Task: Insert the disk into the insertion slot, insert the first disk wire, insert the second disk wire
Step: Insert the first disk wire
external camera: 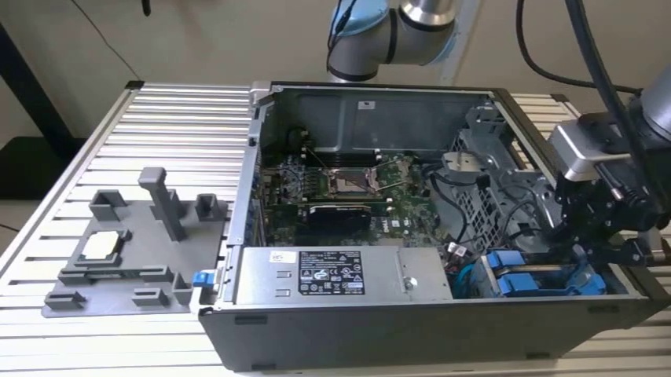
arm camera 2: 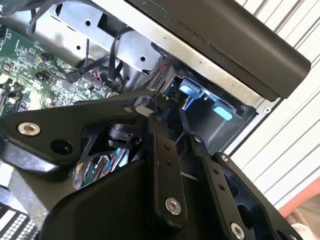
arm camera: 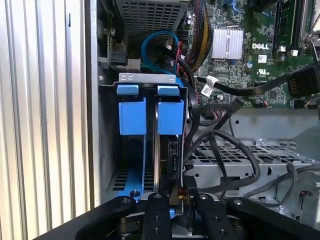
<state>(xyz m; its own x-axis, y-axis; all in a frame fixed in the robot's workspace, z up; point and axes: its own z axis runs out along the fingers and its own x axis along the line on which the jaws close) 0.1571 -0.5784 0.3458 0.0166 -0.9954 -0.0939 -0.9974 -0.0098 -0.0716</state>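
Observation:
A blue-framed drive and an empty blue caddy stand side by side in the grey drive cage (arm camera: 148,77) at the case's front corner, on the exterior view's right. The disk (arm camera: 170,117) sits in its insertion slot (arm camera: 186,107) next to the empty blue caddy (arm camera: 132,116). My gripper (arm camera: 180,200) hangs just over the disk's rear edge, and its fingers (arm camera: 157,217) are part open and empty. In the exterior view the gripper (external camera: 574,245) reaches down into the cage above the blue frames (external camera: 514,271). In the second wrist view the gripper (arm camera 2: 165,102) has its tips slightly apart near the blue frames (arm camera 2: 190,91).
Black cables (arm camera: 225,150) loop over the perforated cage wall (arm camera: 235,155) right beside the gripper. The motherboard (external camera: 346,184) and power supply (external camera: 330,275) fill the open case (external camera: 419,330). A grey fixture (external camera: 126,251) lies on the slatted table (external camera: 168,126) at the exterior view's left.

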